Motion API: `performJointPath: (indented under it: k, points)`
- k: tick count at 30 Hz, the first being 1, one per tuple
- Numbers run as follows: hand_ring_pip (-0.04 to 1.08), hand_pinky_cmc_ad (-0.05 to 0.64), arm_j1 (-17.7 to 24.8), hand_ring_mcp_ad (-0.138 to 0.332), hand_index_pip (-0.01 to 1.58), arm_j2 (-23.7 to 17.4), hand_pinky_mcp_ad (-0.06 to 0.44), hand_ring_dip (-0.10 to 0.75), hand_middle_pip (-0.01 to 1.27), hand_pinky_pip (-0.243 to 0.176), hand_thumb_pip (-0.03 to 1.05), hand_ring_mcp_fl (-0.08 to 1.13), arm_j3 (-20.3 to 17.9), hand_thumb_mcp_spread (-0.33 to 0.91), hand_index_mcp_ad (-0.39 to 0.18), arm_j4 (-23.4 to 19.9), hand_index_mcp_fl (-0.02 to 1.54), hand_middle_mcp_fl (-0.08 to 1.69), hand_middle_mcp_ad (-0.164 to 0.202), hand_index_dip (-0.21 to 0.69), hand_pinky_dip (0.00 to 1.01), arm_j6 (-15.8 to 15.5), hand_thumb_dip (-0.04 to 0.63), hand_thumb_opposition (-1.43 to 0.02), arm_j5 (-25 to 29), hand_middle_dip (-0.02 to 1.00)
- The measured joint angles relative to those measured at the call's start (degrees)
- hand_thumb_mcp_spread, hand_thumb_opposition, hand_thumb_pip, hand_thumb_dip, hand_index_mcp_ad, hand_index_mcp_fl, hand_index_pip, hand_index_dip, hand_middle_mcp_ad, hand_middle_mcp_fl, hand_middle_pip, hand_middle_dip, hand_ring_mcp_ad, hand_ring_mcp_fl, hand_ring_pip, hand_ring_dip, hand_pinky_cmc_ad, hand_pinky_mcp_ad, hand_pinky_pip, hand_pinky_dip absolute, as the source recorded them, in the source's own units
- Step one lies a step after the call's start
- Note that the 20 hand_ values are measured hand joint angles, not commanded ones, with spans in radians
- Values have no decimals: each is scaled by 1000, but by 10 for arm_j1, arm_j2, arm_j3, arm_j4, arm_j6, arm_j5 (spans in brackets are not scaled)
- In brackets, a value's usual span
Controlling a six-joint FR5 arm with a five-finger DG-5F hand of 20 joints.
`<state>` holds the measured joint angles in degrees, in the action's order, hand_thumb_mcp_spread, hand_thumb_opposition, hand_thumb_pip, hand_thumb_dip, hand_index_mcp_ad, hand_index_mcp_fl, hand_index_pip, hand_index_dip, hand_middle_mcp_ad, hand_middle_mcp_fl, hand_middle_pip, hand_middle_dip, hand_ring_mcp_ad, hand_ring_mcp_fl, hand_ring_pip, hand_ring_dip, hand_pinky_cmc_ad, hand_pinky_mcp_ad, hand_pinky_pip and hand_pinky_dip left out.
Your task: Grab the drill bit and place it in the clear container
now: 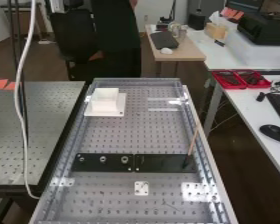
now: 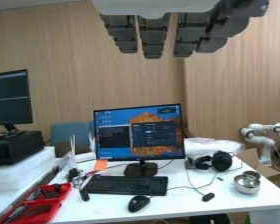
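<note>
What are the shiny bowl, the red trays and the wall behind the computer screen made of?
The bowl looks like polished metal, maybe steel, because it is silvery with bright reflections. The red trays look like smooth plastic: they are one even, bright red. The wall looks like pale wood with thin up-and-down grain lines, but it might be a printed covering.

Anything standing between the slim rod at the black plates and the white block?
Nothing visible stands between the slim rod and the white block; only the perforated plate and a black plate's edge lie between. Whether that rod is the drill bit, I cannot tell.
</note>
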<state>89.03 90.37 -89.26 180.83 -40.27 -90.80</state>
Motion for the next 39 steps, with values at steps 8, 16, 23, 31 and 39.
performJointPath:
  k: [8, 16, 23, 31, 39]
  points:
    - [58, 108, -2, 152, 35, 2, 89, -10, 99, -63, 106, 12, 1, 133, 61, 0, 12, 2, 70, -75, 171, -1, 16, -412, -2, 10]
    - [72, 202, -4, 215, 70, 3, 155, -12, 136, -112, 108, 63, 3, 147, 108, 0, 14, 2, 117, -98, 244, 0, 16, -555, -4, 10]
    - [79, 220, -7, 248, 86, 5, 188, -12, 148, -134, 108, 82, 5, 148, 122, 0, 17, 12, 133, -101, 276, 1, 14, -590, -9, 12]
    - [75, 229, -8, 244, 86, 6, 183, -12, 152, -143, 108, 82, 7, 154, 122, 1, 17, 12, 136, -112, 279, 1, 14, -599, -10, 12]
    - [79, 230, -8, 248, 86, 5, 187, -12, 157, -145, 108, 77, 6, 155, 134, 0, 17, 12, 138, -112, 288, 0, 14, -599, -9, 12]
